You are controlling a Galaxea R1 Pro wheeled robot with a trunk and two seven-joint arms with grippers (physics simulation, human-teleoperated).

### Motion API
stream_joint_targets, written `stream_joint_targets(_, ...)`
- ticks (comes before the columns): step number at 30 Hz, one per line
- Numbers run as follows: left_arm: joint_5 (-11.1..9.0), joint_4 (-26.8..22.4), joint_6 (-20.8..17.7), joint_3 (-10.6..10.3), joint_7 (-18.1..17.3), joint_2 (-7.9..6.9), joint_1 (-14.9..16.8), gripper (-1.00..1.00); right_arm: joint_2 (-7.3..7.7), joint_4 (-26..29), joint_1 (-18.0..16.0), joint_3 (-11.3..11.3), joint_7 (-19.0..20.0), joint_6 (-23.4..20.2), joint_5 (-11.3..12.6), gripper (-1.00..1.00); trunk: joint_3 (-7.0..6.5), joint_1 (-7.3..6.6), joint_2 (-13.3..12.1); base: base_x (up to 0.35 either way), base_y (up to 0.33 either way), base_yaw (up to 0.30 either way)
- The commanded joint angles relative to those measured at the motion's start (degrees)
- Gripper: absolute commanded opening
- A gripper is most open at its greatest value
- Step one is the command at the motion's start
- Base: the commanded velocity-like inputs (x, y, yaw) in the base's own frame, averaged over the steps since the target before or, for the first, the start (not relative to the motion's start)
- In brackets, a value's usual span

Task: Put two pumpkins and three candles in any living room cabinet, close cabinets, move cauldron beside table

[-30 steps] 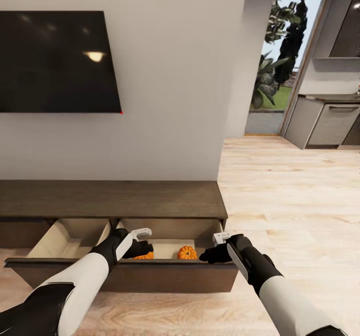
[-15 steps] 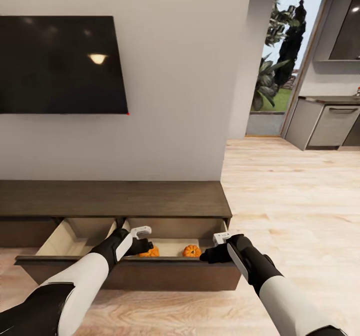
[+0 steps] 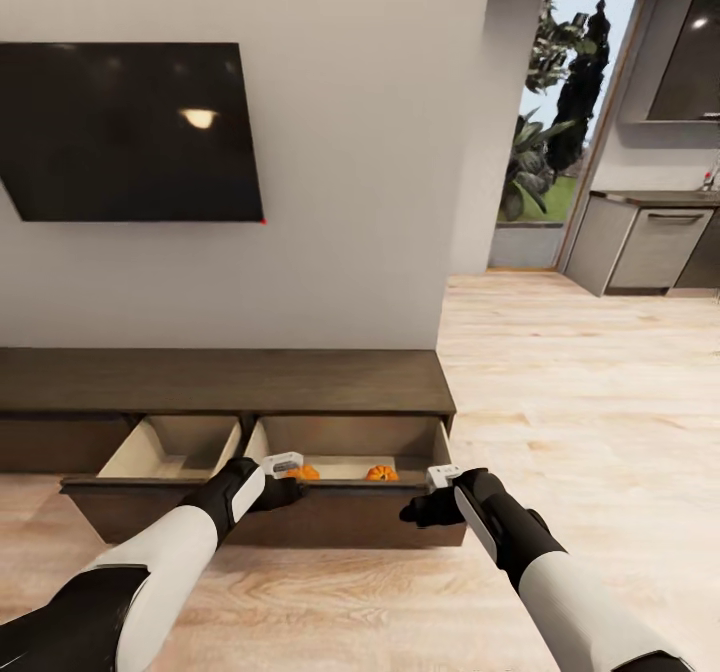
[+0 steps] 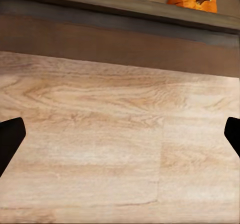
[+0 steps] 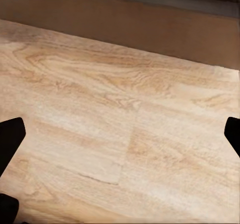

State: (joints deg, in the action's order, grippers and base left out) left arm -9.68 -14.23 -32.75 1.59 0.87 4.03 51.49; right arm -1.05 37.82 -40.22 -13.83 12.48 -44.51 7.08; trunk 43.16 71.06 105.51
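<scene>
Orange pumpkins (image 3: 341,472) sit in the open right drawer of the dark cabinet (image 3: 220,380). Both the left gripper (image 3: 283,484) and right gripper (image 3: 420,505) hover before the drawer front, jaws apart and empty. A lopsided push could skew the drawer.

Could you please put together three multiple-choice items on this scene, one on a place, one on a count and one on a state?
1. Where are the pumpkins?
A. on the cabinet top
B. in the open right-hand drawer
C. on the floor

2. How many pumpkins show?
A. one
B. two
C. four

3. What state is the cabinet in?
A. all shut
B. two drawers pulled out
C. tipped over

Answers:
1 B, both sit on the pale drawer bottom behind the drawer front.
2 B, two orange ones lie side by side.
3 B, both beige interiors are exposed, with the left hand and right hand at the front.
</scene>
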Motion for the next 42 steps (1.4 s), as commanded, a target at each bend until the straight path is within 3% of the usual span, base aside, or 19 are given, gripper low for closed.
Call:
stream_joint_targets(1, -0.26, -0.09, -0.28, 0.16, 0.11, 0.01, 0.01, 1.00, 0.02, 0.06, -0.03, -0.15, -0.26, -0.25, 0.56, 1.00, 0.05, -0.04, 0.03, -0.199, 0.000, 0.000)
stream_joint_targets(22, -0.29, -0.09, -0.01, 0.21, 0.18, 0.01, 0.01, 1.00, -0.01, 0.05, -0.03, -0.14, -0.35, 0.22, 0.65, 1.00, 0.05, -0.04, 0.03, -0.024, 0.000, 0.000)
stream_joint_targets(30, -0.26, -0.19, 0.12, 0.17, 0.18, 0.01, 0.01, 1.00, -0.01, -0.39, 0.03, -0.15, -0.43, 2.96, 0.58, 1.00, 0.05, -0.04, 0.03, 0.000, 0.000, 0.000)
stream_joint_targets(34, -0.26, -0.18, 1.19, 0.17, 0.18, 0.01, 0.01, 1.00, -0.01, -0.48, 0.04, -0.15, -0.44, 3.15, 0.61, 1.00, 0.77, 0.84, 1.63, 0.000, 0.000, 0.000)
stream_joint_targets(35, -0.18, -0.11, 5.43, 0.14, 0.16, 0.01, 0.01, 1.00, -0.01, -0.55, 0.08, -0.17, -0.30, 5.40, 0.63, 1.00, 0.95, 1.06, 2.03, 0.000, 0.000, 0.000)
stream_joint_targets(36, -0.17, -0.14, 6.04, 0.10, 0.17, 0.01, 0.01, 1.00, -0.01, -0.55, 0.17, -0.26, -0.33, 9.32, 0.53, 1.00, 1.13, 1.28, 2.43, 0.000, 0.000, 0.000)
stream_joint_targets(42, -0.17, -0.11, 6.75, 0.08, 0.25, 0.06, 0.01, 1.00, -0.01, -0.57, 0.30, -0.35, -0.45, 15.85, 0.35, 1.00, 2.21, 2.60, 4.84, 0.000, 0.000, 0.000)
